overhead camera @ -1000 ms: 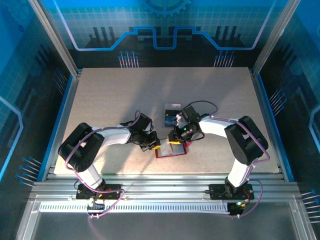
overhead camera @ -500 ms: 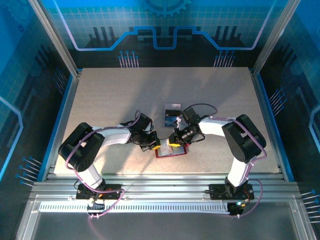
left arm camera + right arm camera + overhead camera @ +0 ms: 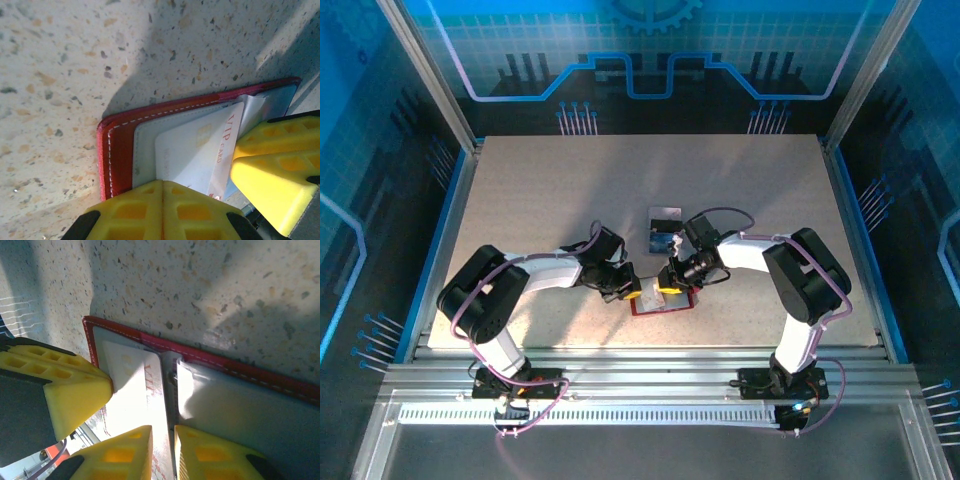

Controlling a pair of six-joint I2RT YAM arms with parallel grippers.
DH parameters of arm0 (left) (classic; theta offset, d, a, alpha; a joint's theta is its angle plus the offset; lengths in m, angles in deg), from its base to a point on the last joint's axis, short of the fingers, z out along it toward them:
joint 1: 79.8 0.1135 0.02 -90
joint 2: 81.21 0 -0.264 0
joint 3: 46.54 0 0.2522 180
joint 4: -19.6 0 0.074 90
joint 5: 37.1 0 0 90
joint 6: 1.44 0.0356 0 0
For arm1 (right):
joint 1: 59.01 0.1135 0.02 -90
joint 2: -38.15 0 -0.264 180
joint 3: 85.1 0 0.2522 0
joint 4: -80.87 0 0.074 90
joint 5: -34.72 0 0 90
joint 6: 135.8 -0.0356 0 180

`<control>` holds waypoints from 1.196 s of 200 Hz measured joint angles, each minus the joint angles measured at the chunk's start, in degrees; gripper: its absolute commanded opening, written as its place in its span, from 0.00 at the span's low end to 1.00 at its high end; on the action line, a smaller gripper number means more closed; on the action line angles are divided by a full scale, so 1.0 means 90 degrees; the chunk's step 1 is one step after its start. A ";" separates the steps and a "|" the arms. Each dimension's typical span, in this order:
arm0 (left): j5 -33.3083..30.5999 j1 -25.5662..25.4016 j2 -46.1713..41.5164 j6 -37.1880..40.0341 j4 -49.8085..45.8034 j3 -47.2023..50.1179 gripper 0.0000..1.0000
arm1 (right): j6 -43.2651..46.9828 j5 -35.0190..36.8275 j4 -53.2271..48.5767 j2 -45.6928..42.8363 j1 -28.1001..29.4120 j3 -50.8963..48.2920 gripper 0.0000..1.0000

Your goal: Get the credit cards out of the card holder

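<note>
The red card holder (image 3: 663,301) lies open on the table near the front edge. A pale credit card (image 3: 192,150) marked VIP sticks out askew from its grey left pocket. My left gripper (image 3: 162,189) is shut with nothing between its fingers, its tips pressed down on the holder's left page (image 3: 97,347). My right gripper (image 3: 163,442) stands over the holder's middle fold, its jaws narrowed on the right edge of the pale credit card (image 3: 132,385). Two more credit cards (image 3: 665,228), blue and grey, lie on the table just beyond the holder.
The two grippers (image 3: 632,293) (image 3: 669,287) stand almost touching over the holder. The right gripper's yellow fingers (image 3: 272,170) crowd the left wrist view. The speckled tabletop (image 3: 570,190) stretches left and far; the metal frame rail (image 3: 640,352) runs close in front of the holder.
The right arm has shifted slightly left and its jaws have narrowed a little. The left arm and the card holder have not moved.
</note>
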 measured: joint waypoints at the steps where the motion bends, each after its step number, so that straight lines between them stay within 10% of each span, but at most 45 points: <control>1: 0.0000 0.0000 -0.0002 0.0000 0.0000 0.0000 0.08 | -0.0002 0.0000 -0.0002 0.0000 0.0000 0.0000 0.21; 239: -0.0002 -0.0007 0.0000 0.0002 -0.0029 0.0005 0.08 | 0.0034 -0.0134 -0.0100 -0.0500 -0.0262 -0.0376 0.06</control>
